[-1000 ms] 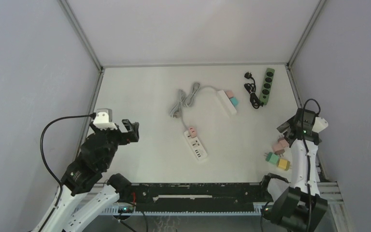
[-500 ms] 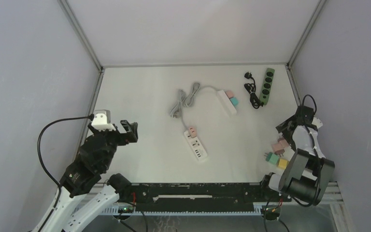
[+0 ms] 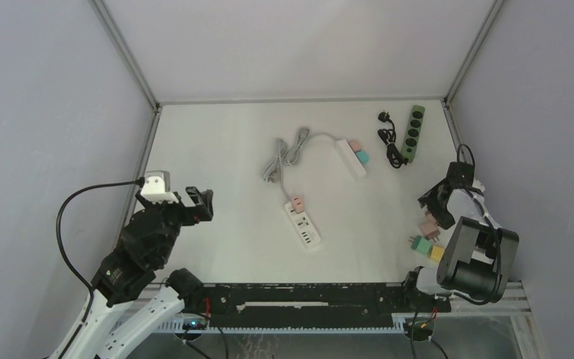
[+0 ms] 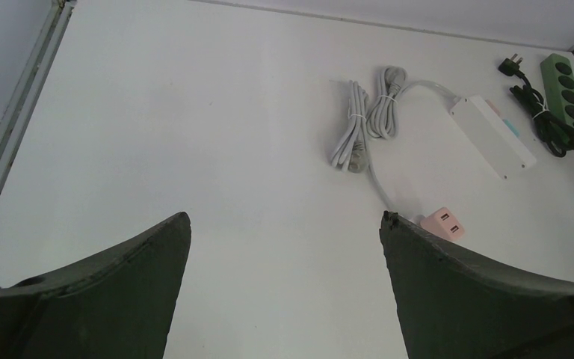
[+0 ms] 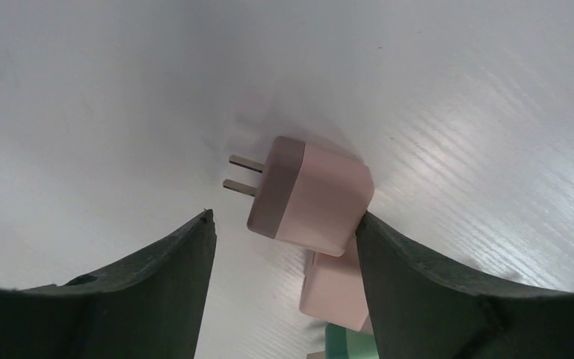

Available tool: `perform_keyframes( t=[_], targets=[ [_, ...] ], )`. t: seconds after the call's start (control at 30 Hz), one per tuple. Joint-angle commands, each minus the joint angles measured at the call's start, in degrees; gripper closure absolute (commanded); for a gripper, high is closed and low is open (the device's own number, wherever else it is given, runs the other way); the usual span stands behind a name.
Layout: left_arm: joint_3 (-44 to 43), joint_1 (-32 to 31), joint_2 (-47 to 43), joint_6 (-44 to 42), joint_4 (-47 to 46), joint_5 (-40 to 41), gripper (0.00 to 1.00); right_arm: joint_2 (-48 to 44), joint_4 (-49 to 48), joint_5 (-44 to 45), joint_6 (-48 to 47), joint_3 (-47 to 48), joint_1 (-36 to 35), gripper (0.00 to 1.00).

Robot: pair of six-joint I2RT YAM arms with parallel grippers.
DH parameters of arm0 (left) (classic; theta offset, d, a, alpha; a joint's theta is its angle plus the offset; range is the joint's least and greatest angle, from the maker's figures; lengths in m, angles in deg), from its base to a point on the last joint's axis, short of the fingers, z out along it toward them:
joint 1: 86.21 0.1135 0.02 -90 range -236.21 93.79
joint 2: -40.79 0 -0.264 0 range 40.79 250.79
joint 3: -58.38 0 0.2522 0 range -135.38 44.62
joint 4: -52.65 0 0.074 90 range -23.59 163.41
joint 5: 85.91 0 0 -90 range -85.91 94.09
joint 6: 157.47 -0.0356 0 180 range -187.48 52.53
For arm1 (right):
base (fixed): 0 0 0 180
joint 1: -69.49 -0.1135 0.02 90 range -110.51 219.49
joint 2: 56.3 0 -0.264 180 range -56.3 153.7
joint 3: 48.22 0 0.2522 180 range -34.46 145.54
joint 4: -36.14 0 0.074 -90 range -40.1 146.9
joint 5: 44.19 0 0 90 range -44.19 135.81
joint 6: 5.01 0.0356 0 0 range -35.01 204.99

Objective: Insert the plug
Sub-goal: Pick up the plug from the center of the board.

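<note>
Table (image 3: 224, 149): white, walled, with the work gathered at the right edge of the overhead frame. Left gripper (image 4: 284, 221): hangs at lower left over bare table, jaws at full width, holding nothing, with no part in this step. Right gripper (image 5: 282, 217): this is your change. A second ago it stood higher, with its jaws spread wide; it has since dropped onto the cluster of loose plugs at lower right, and the jaws have drawn in to a middling gap astride one plug. You are therefore at the pick, with insertion not yet begun. White power strip (image 3: 304, 228): it lies near centre frame, well apart from the gripper — the likely socket, so a carry to the left lies ahead. Pink plug (image 5: 310, 198): it lies flat on the table between the fingers. The right-hand finger seems to touch its rear corner, while the left-hand finger stands clear, so it is not yet held. In the wrist frame its long axis runs left to right, dipping slightly to the right. Prongs (image 5: 241, 173): two — they point to frame left, toward the clear finger.
</note>
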Motion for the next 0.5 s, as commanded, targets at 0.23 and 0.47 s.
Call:
perform_keyframes(
  t=[0.23, 0.47],
  targets=[
    [1.32, -0.38, -0.76, -1.45, -1.81, 0.81, 0.00, 0.41, -1.23, 0.81, -1.68, 0.73, -1.66, 0.33],
    [1.31, -0.56, -0.66, -1.40, -1.90, 0.79, 0.00, -1.53, -2.16, 0.12, 1.18, 0.79, 0.69, 0.23]
  ],
)
